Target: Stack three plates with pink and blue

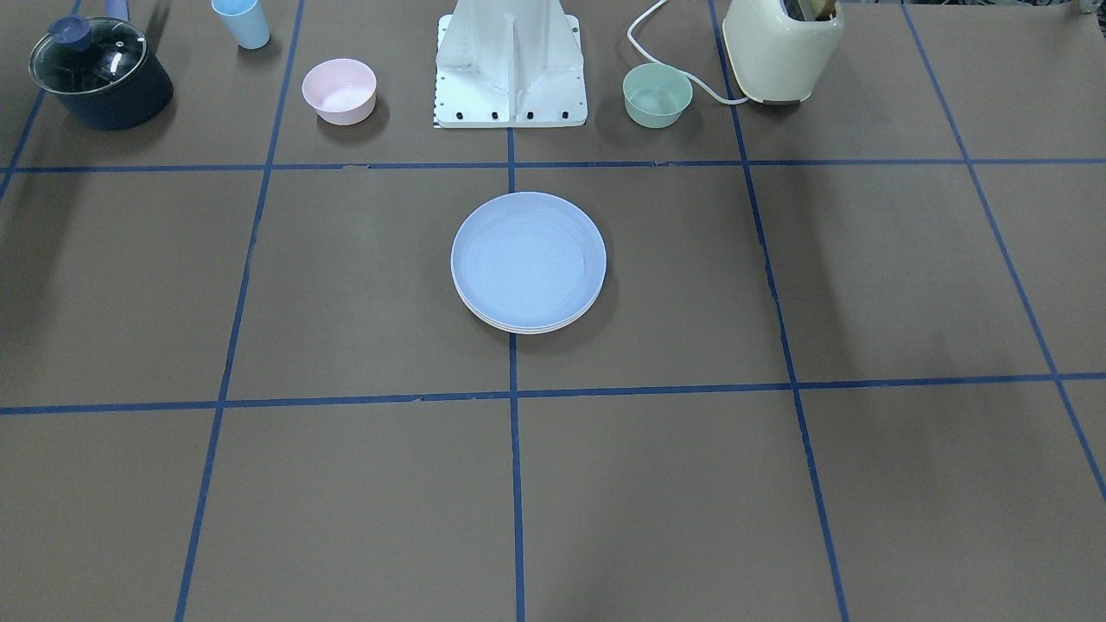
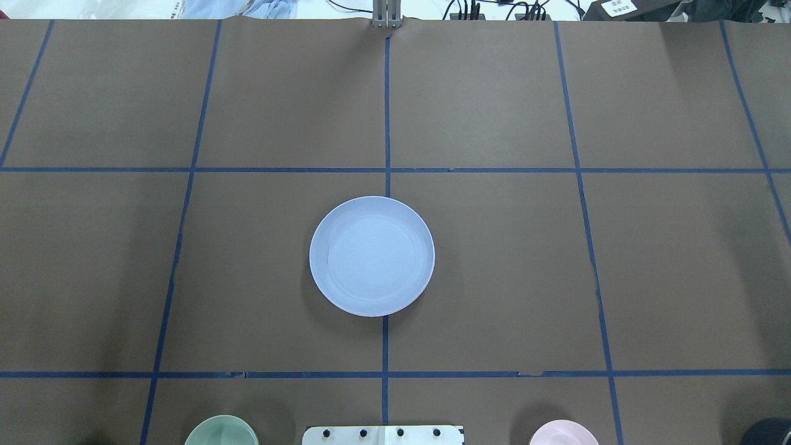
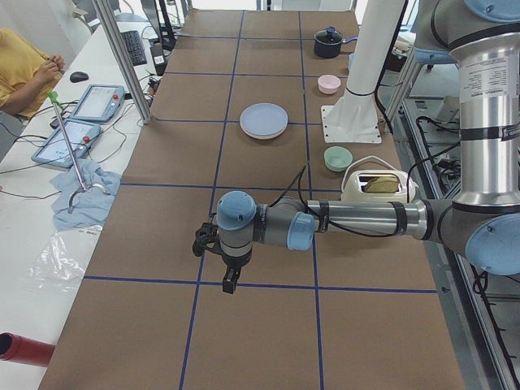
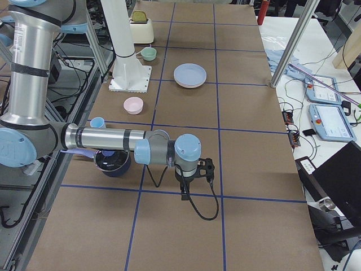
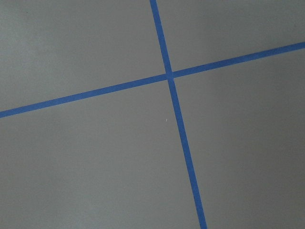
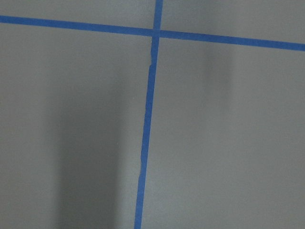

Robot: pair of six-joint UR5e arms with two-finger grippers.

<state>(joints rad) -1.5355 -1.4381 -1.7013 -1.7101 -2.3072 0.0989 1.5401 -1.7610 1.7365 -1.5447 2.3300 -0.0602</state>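
Note:
A stack of plates (image 1: 528, 262) sits at the table's centre with a pale blue plate on top; a pinkish rim shows beneath it at the near edge. It also shows in the overhead view (image 2: 371, 255), the left view (image 3: 263, 120) and the right view (image 4: 190, 75). My left gripper (image 3: 230, 282) hangs over the table's left end, far from the stack. My right gripper (image 4: 185, 193) hangs over the right end. Each shows only in a side view, so I cannot tell if it is open or shut. The wrist views show only brown table and blue tape.
Along the robot's side stand a pink bowl (image 1: 339, 90), a green bowl (image 1: 657, 94), a blue cup (image 1: 242, 22), a dark lidded pot (image 1: 99, 72) and a cream toaster (image 1: 782, 49). The white robot base (image 1: 511, 65) stands between the bowls.

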